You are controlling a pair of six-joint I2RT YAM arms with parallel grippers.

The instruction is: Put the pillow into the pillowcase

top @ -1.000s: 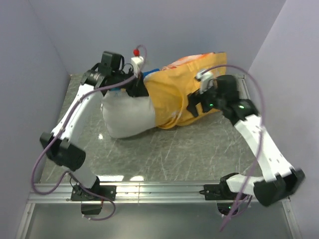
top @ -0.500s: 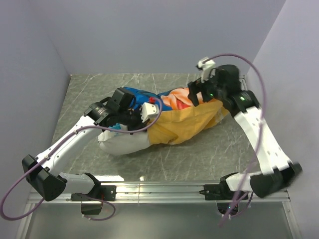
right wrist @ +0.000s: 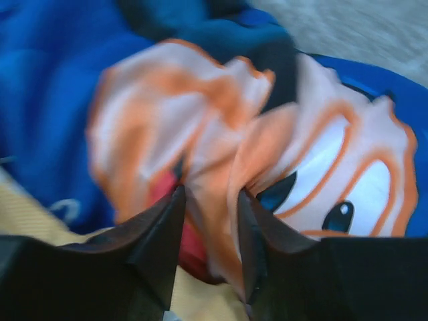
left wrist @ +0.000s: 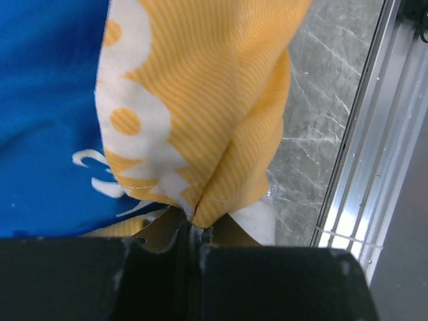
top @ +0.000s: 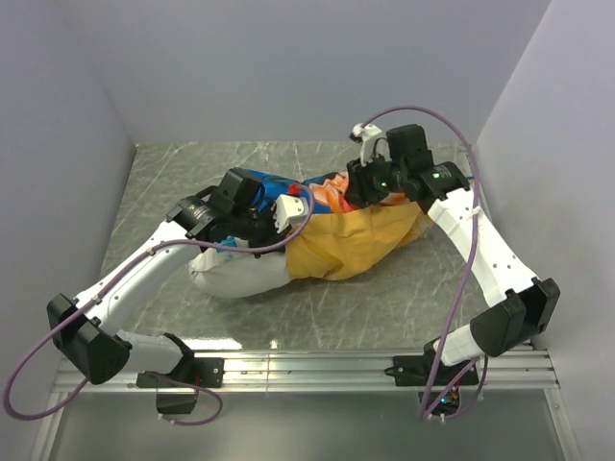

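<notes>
The white pillow (top: 240,274) lies left of centre, its right part inside the pillowcase (top: 360,240). The case shows its orange-yellow face in front, with blue and a cartoon face bunched behind. My left gripper (top: 286,217) sits over the case's mouth, shut on the yellow hem (left wrist: 200,207). A bit of white pillow (left wrist: 262,221) peeks out beside it. My right gripper (top: 354,192) is at the back of the case. Its jaws (right wrist: 210,200) stand narrow and are still closing around a raised fold of the cartoon-face fabric (right wrist: 321,167).
Grey marble tabletop (top: 384,307) with a metal rail (top: 317,365) along the near edge. Walls close in at the left, back and right. The right arm's elbow (top: 519,317) hangs near the right wall.
The left arm swung from the back toward the middle, dragging the case's mouth; the blue face turned up. The right gripper moved back-left and is still closing on a fold.
</notes>
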